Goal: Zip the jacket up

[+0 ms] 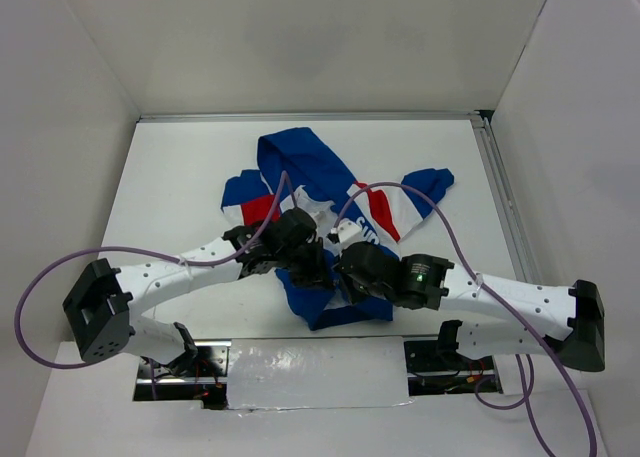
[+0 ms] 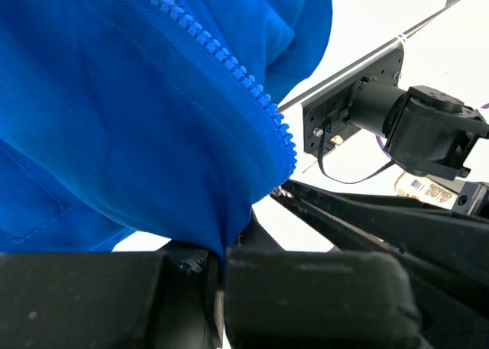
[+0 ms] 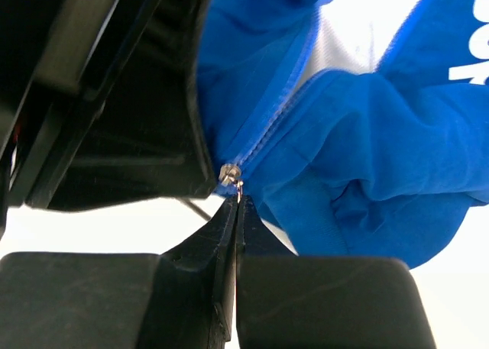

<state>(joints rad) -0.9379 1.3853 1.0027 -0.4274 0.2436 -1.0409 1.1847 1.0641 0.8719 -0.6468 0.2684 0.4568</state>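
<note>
Bunching soft blue jacket [image 1: 300, 157], chunky zipper teeth [image 2: 221, 59], small metal slider [image 3: 229, 172].

A white table [image 1: 165, 177] is boxed in by 3 plain white walls: left wall [image 1: 55, 107], back wall [image 1: 320, 37], right wall [image 1: 585, 107]. A metal rail [image 1: 503, 207] runs along its right edge, and a crinkled silver sheet [image 1: 315, 372] covers its near edge. Light is even.

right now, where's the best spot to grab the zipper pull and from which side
The small metal tab of the zipper pull, from below. It sticks out at the bottom edge of the jacket with the teeth running up and away; the right gripper is pinched there.
</note>
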